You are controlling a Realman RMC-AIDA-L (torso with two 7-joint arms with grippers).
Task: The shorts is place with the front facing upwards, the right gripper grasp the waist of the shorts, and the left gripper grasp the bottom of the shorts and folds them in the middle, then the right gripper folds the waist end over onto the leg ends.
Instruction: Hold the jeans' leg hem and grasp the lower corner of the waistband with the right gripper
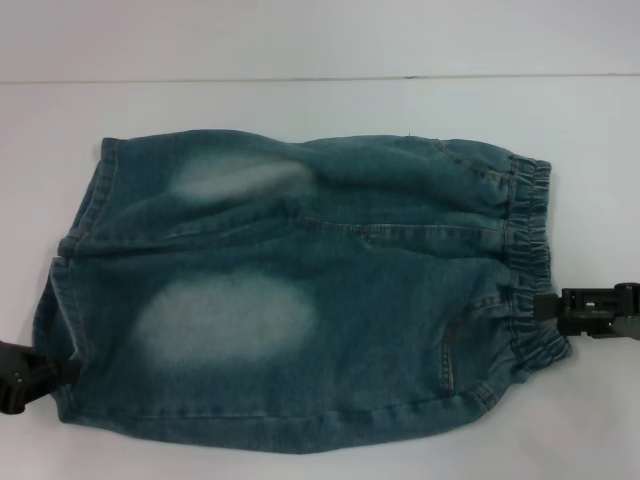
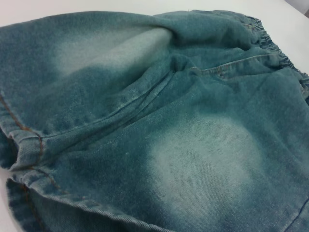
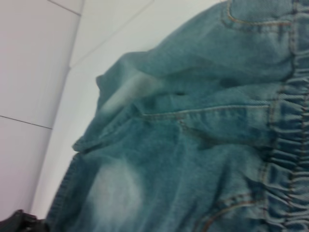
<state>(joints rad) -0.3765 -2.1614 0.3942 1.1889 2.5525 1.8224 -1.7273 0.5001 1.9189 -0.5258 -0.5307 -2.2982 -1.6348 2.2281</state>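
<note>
Denim shorts (image 1: 300,290) are laid flat across the middle of a white counter (image 1: 320,105) in the head view, with the elastic waist (image 1: 530,270) turned toward 3 o'clock and the leg ends (image 1: 65,300) toward 9 o'clock. Two pale faded patches are seen on the fabric, one small at about 11 o'clock of the garment's centre and one larger at about 7 o'clock. Orange stitching and a pocket seam are visible near the waist end. The right gripper (image 1: 560,306) is seen at the 3 o'clock edge of the shorts, its dark tip touching the gathered waistband on the nearer half; whether the jaws are clamped on the band or merely resting against it cannot be told. The left gripper (image 1: 40,372) is found at the 8 o'clock corner of the garment, against the hem of the nearer leg, with the cloth edge overlapping its tip; the state of its jaws cannot be told either. In the left wrist view the shorts (image 2: 159,125) fill nearly the whole picture, with the hem closest and the ruffled waistband (image 2: 270,41) far off, and no fingers of that arm are shown. In the right wrist view the gathered waistband (image 3: 289,145) is close up, the leg ends are farther away, and the white counter (image 3: 96,48) is seen beyond the garment.
</note>
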